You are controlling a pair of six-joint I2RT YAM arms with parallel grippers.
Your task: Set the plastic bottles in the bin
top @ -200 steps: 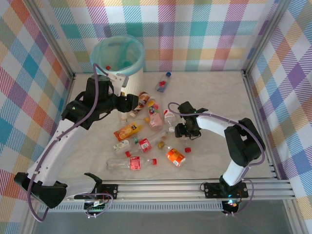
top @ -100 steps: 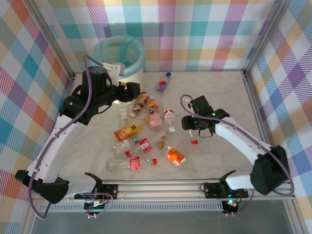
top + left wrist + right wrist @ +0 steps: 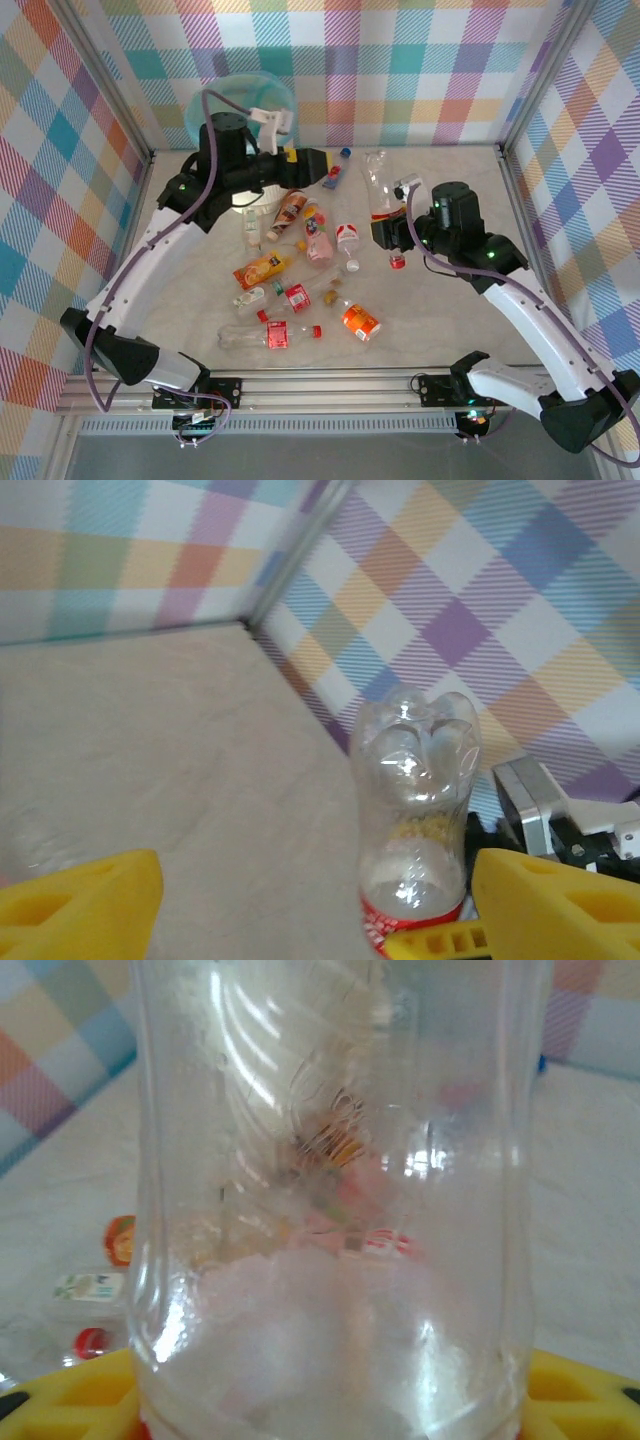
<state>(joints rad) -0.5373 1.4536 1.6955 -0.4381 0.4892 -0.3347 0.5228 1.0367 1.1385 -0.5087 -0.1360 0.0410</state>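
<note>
Lifted off the table since a second ago: clear bottle, clamped in right gripper, upper centre; left gripper swung beside bin, upper left, jaws wide, empty; other bottles strewn mid-frame.

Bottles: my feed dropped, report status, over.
Left claw open, empty, by the bin. Right claw shut on clear bottle, held aloft. Left claw between it and bin. Other bottles on table.

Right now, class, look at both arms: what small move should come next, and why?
Probably ease the left claw forward until its open fingers straddle the clear bottle. The right claw holds that bottle raised off the table, ahead of the left claw's gap, and the bin stands at the far left, so a handover looks likely.
</note>
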